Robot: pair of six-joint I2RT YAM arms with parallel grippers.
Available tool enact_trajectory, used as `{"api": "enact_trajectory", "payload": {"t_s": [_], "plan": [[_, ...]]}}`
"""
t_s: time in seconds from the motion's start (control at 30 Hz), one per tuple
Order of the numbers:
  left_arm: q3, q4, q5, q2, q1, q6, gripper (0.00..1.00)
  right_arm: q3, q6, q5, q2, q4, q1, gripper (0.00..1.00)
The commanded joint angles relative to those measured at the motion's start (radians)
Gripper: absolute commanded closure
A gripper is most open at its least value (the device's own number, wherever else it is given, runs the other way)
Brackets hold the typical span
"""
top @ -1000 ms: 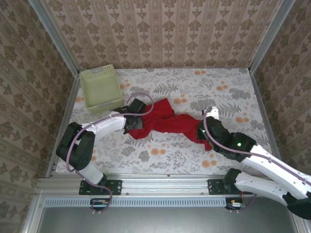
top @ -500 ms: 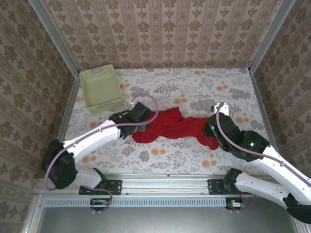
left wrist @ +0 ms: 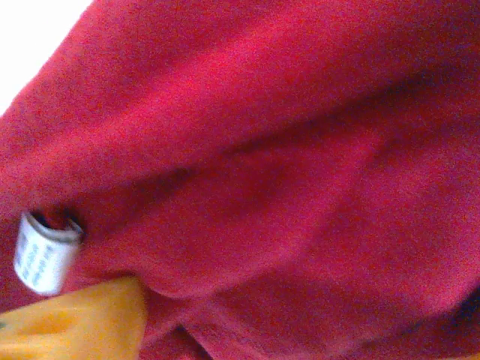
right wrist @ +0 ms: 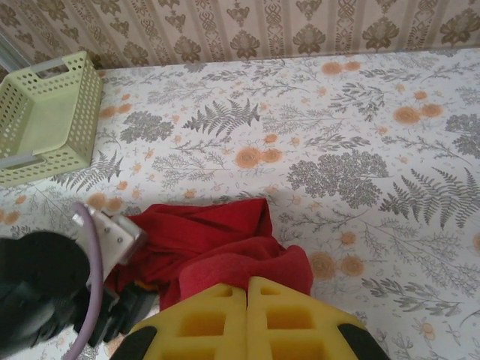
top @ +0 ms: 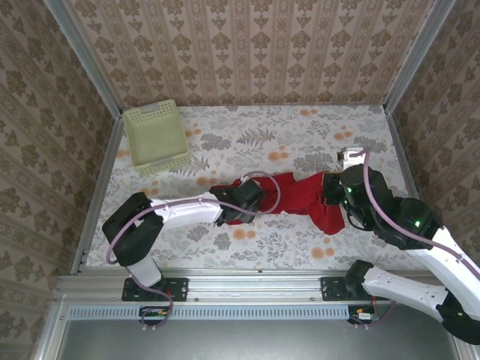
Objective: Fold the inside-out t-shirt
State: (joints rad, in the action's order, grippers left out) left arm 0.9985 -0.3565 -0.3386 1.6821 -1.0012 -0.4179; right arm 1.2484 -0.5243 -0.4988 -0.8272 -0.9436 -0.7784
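The floral-patterned table [top: 300,135] bears a pale green basket [top: 155,137] far left and a bunched red t-shirt [top: 291,196] mid-table.

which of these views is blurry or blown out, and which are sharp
Left wrist: the t-shirt sits too close to the lens, soft and unfocused, its white tag unreadable, top-left corner blown out. Right wrist: sharp, evenly lit, basket holes and tablecloth print crisp. Top external: clear, faint shadows, no glare.
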Motion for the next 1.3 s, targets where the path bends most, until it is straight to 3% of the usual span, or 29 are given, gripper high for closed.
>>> {"api": "enact_trajectory", "payload": {"t_s": [0.0,0.13,0.17,0.33,0.43,0.5,0.57,0.63,0.7,0.77,0.87,0.97,1.07,1.17,1.27], "plan": [[0.041,0.017,0.021,0.009,0.037,0.016,0.58,0.065,-0.009,-0.089,0.002,-0.087,0.008,1.0],[0.085,-0.051,0.007,-0.058,0.041,0.052,0.96,0.12,-0.028,-0.194,-0.019,-0.185,0.015,1.0],[0.09,-0.069,0.009,-0.094,0.041,0.06,1.0,0.139,-0.03,-0.223,-0.023,-0.214,0.017,1.0],[0.086,-0.123,0.04,-0.324,0.01,0.094,1.0,0.215,0.016,-0.245,0.018,-0.256,0.022,1.0],[0.059,-0.116,0.124,-0.455,0.0,0.121,1.0,0.252,0.048,-0.201,0.044,-0.252,0.022,1.0],[0.024,-0.094,0.189,-0.508,0.048,0.116,1.0,0.255,0.059,-0.202,0.04,-0.244,0.023,1.0],[-0.013,-0.079,0.303,-0.51,0.179,0.07,1.0,0.242,0.057,-0.24,0.012,-0.235,0.024,1.0],[-0.014,-0.105,0.374,-0.439,0.306,0.026,0.94,0.228,0.049,-0.282,-0.034,-0.228,0.038,1.0],[0.051,-0.183,0.385,-0.298,0.365,0.038,0.89,0.192,0.052,-0.254,-0.09,-0.19,0.1,1.0],[0.138,-0.266,0.332,-0.16,0.369,0.054,0.82,0.148,0.059,-0.095,-0.135,-0.131,0.216,1.0],[0.252,-0.371,0.235,-0.013,0.37,0.027,0.57,0.071,0.061,0.104,-0.192,-0.026,0.332,1.0],[0.272,-0.394,0.115,-0.017,0.343,0.007,0.39,0.046,0.063,0.161,-0.24,0.012,0.359,1.0],[0.217,-0.323,0.042,-0.116,0.253,0.05,0.28,0.027,0.064,0.176,-0.257,0.029,0.372,1.0],[0.143,-0.219,0.039,-0.202,0.141,0.121,0.2,0.006,0.063,0.185,-0.243,0.04,0.384,1.0],[0.11,-0.164,0.103,-0.199,0.094,0.154,0.18,-0.009,0.06,0.194,-0.227,0.045,0.397,1.0]]}}
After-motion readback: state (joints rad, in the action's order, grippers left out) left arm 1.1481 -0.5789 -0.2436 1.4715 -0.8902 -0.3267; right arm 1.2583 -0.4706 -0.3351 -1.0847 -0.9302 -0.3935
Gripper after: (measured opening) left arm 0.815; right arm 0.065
